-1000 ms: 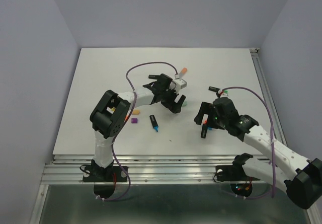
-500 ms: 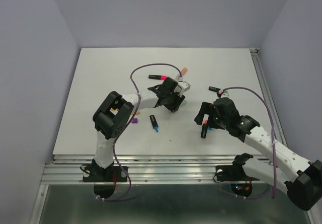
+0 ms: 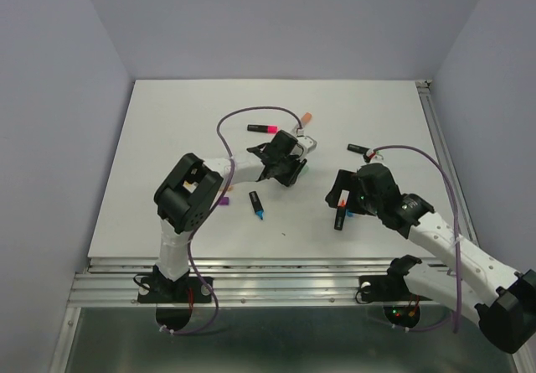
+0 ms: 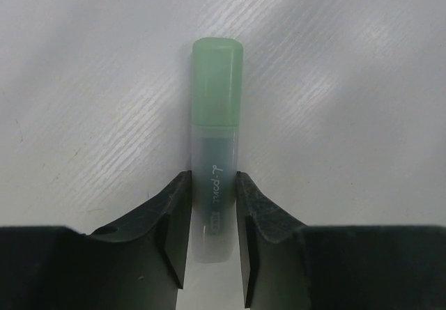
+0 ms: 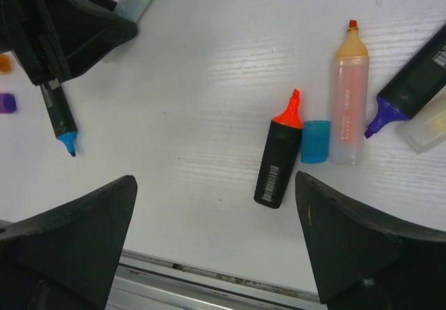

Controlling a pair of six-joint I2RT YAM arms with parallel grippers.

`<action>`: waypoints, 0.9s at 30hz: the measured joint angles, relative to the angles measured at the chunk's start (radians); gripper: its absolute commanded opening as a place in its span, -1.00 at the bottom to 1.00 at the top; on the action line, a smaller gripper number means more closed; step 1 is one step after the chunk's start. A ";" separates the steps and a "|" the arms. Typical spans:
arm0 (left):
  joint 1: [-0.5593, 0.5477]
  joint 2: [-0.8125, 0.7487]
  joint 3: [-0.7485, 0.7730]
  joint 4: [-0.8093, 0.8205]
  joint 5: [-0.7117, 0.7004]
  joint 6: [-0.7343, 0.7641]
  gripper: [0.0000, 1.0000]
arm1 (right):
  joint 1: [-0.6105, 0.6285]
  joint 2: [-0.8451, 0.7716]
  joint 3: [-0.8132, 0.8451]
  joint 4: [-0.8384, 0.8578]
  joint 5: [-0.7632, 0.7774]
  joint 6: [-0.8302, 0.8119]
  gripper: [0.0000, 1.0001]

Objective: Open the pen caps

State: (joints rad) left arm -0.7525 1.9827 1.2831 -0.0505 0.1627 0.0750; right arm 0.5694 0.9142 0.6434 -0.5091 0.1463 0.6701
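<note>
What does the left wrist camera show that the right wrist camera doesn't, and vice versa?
Only the left wrist view: a close look at the left pincer gripping the pale pen by its barrel, green cap on. Only the right wrist view: the open right pincer, a loose blue cap, an orange-tipped black pen, a pale orange pen, a purple-tipped pen. Both: the white table, and that pen with the left pincer, in the right wrist view's top-left corner.

You could read slanted script ending in "point" on the pale pen with the green cap. The black highlighter carried a barcode label. The peach pen's print read "deli".
</note>
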 measured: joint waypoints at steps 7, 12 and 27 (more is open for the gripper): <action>-0.002 -0.108 -0.080 0.007 -0.025 -0.081 -1.00 | 0.000 -0.036 0.000 0.000 0.023 0.008 1.00; -0.002 -0.308 -0.148 0.032 -0.067 -0.206 -1.00 | 0.000 -0.033 -0.006 -0.013 0.056 0.017 0.98; -0.012 -0.848 -0.507 -0.070 -0.325 -0.613 -1.00 | 0.000 0.247 -0.005 -0.040 0.183 0.059 0.60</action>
State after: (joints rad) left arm -0.7647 1.1343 0.7761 -0.1204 -0.1619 -0.5385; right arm 0.5694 1.1610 0.6380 -0.5488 0.3294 0.7288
